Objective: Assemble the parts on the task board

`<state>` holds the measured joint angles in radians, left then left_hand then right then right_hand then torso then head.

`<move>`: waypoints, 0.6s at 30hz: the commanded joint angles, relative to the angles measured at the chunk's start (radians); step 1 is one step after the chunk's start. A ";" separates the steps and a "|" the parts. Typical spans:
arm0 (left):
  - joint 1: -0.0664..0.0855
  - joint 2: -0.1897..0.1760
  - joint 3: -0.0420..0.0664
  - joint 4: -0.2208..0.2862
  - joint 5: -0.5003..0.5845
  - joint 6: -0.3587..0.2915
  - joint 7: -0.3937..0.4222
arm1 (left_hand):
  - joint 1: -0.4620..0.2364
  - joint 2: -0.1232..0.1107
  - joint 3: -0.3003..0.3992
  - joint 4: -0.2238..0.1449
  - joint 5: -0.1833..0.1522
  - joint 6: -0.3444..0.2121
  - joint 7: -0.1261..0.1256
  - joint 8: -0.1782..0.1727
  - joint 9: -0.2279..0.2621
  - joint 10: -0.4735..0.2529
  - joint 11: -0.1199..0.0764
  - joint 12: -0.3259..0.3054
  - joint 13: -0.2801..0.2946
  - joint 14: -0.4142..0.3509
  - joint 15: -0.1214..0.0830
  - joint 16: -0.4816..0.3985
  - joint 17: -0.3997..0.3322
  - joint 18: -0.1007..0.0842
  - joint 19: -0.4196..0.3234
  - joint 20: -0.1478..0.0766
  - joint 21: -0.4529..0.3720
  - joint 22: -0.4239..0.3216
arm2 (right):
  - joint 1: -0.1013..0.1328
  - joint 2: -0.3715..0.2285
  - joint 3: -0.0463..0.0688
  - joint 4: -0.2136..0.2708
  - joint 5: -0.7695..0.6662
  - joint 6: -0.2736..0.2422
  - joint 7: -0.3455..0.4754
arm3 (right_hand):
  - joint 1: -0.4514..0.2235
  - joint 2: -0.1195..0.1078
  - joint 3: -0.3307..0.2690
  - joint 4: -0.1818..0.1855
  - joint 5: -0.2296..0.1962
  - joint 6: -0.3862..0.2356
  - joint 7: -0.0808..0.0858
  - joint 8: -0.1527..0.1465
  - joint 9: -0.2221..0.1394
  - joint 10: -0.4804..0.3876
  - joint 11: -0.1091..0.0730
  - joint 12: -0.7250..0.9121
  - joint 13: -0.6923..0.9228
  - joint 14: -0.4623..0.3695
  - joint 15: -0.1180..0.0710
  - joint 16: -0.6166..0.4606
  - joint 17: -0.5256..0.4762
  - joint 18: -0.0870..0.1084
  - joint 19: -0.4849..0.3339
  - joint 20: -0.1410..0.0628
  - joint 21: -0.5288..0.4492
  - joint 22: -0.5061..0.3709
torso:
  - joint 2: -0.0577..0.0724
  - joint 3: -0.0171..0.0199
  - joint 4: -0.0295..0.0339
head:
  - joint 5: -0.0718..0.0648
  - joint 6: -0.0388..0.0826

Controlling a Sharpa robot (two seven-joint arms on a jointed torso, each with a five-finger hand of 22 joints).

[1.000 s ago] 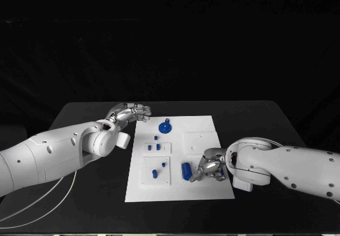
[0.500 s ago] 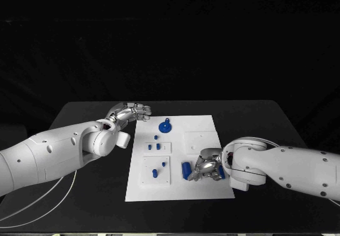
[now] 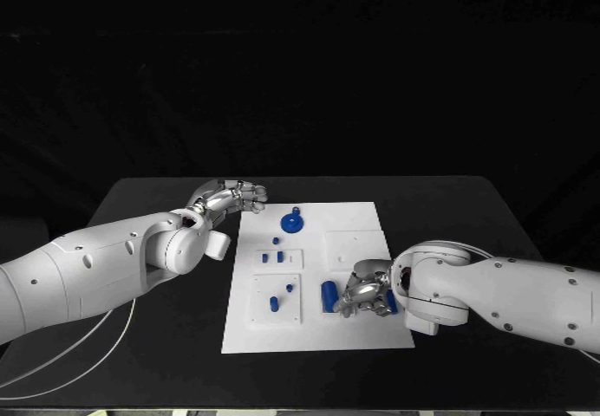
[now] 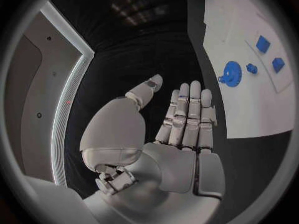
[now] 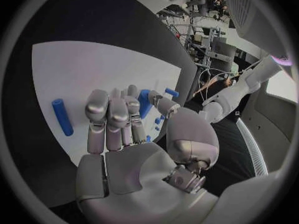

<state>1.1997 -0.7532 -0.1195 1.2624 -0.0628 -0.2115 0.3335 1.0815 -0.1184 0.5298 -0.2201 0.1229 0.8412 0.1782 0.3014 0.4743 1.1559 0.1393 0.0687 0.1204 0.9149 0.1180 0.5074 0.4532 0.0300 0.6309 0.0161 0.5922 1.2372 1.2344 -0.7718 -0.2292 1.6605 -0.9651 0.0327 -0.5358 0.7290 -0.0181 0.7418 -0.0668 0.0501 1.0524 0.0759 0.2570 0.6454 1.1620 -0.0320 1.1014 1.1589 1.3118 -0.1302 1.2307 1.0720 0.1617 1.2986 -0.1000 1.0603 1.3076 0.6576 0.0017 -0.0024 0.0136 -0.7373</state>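
The board [image 3: 362, 334] lies on the counter [image 3: 150, 355], under the right hand [image 3: 362, 293] and beside the left hand's [image 3: 229, 198] fingers. The gear [image 3: 290, 225] and pegs [image 3: 273, 257] seem seated. A cylinder [image 3: 329, 296] lies loose by the right fingers [image 5: 109, 112], pressed together, holding nothing I can see. The left fingers [image 4: 187, 109] are straight, together, empty.

Over the last 1 second the right hand [image 3: 364, 292] has slid a little left across the task board [image 3: 362, 340], closing on the long blue cylinder [image 3: 330, 296] (its fingertips now lie just beside that part). The right arm [image 3: 500, 295] has followed, its bulky wrist housing shifting left over the board's right edge.
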 commanded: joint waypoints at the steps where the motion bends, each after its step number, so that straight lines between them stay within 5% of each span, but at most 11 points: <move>1: 0.001 0.000 0.001 0.003 -0.004 0.014 0.005 | -0.011 0.001 0.000 0.004 -0.004 -0.005 -0.002 0.004 -0.002 0.007 -0.002 0.004 -0.002 0.004 0.000 -0.003 0.002 0.015 -0.002 0.001 -0.005 0.001 | 0.000 0.002 0.000 -0.002 -0.002 0.031 -0.009 | -0.006 0.002 0.030 -0.007 -0.001 0.013 0.003 -0.006 0.001 0.008 0.000 -0.007 0.002 -0.001 -0.005 0.001 0.002 0.100 0.001 0.008 0.008 0.017 | 0.000 0.0002 -0.0004 | 0.001 0.000; 5: 0.001 -0.001 0.001 0.003 -0.007 0.014 0.005 | -0.011 0.000 0.000 0.004 -0.005 -0.005 -0.002 0.004 -0.002 0.007 -0.002 0.004 -0.002 0.004 0.000 -0.004 0.002 0.015 -0.003 0.001 -0.005 0.001 | 0.000 0.002 0.000 -0.002 -0.002 0.037 -0.011 | 0.003 -0.041 0.036 -0.076 0.001 0.015 0.004 -0.007 0.000 0.010 0.002 -0.006 0.005 0.001 -0.003 0.002 0.003 0.100 0.005 0.010 0.017 0.018 | -0.001 0.0002 -0.0002 | 0.001 -0.001; 10: 0.001 -0.001 0.001 0.003 -0.007 0.014 0.003 | -0.011 0.000 0.000 0.004 -0.005 -0.005 -0.002 0.004 -0.002 0.007 -0.002 0.004 -0.002 0.004 0.000 -0.004 0.003 0.014 -0.003 0.001 -0.006 0.001 | 0.000 -0.006 0.000 0.001 -0.001 0.050 -0.008 | 0.004 -0.091 -0.055 -0.172 0.022 0.017 0.004 -0.008 -0.004 0.012 0.003 -0.010 0.007 0.004 -0.001 -0.001 0.003 0.100 0.007 0.013 0.017 0.012 | -0.001 0.0000 -0.0004 | 0.001 -0.001; 18: 0.001 -0.002 0.001 0.003 -0.007 0.013 0.003 | -0.011 0.000 0.000 0.004 -0.006 -0.005 -0.002 0.004 -0.002 0.007 -0.002 0.004 -0.002 0.004 0.000 -0.005 0.003 0.014 -0.003 0.001 -0.006 0.002 | 0.000 -0.023 0.000 0.013 0.010 0.053 0.000 | 0.033 -0.150 -0.117 -0.211 0.034 0.019 0.004 -0.011 -0.008 0.014 0.002 -0.014 0.009 0.006 -0.002 -0.005 0.003 0.100 0.009 0.012 0.010 0.007 | 0.000 0.0009 -0.0005 | 0.002 -0.001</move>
<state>1.1997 -0.7562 -0.1195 1.2627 -0.0651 -0.2111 0.3316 1.0815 -0.1184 0.5299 -0.2201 0.1229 0.8412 0.1782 0.3014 0.4735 1.1559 0.1393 0.0687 0.1195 0.9149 0.1180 0.5072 0.4550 0.0300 0.6309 0.0161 0.5922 1.2380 1.2354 -0.7912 -0.2287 1.6688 -0.9618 0.0610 -0.5416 0.7637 -0.1613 0.6285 -0.2772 0.0853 1.0621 0.0789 0.2485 0.6373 1.1706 -0.0304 1.0938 1.1668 1.3138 -0.1283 1.2312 1.0741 0.1694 1.3057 -0.0927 1.0747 1.3075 0.6570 0.0021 -0.0029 0.0149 -0.7385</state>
